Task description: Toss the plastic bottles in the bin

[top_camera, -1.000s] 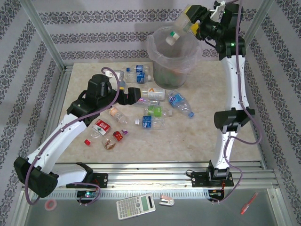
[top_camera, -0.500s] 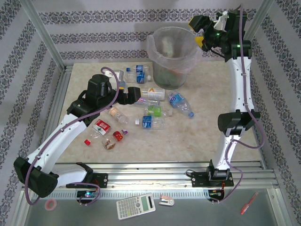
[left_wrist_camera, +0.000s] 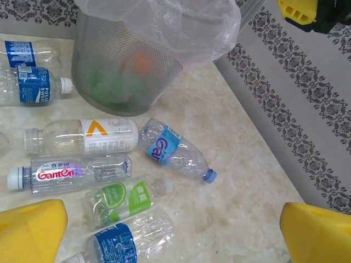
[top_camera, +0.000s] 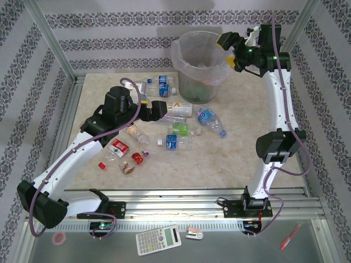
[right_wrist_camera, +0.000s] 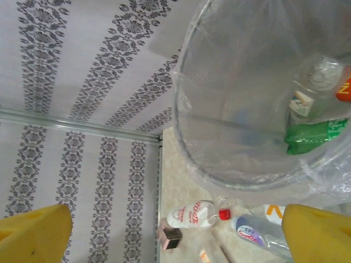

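bottles: most lie loose on the table, in front of and left of the bin; a few are inside it, one of them green.
bin: upright at the table's far edge, lined with a clear bag.
right gripper: fingers spread wide, holding nothing, just beside the bin's right rim.
left gripper: fingers spread wide, holding nothing, high over the loose bottles.

My fingers are matt yellow plastic. The bottles are clear, glossy plastic; the bin is dark mesh.
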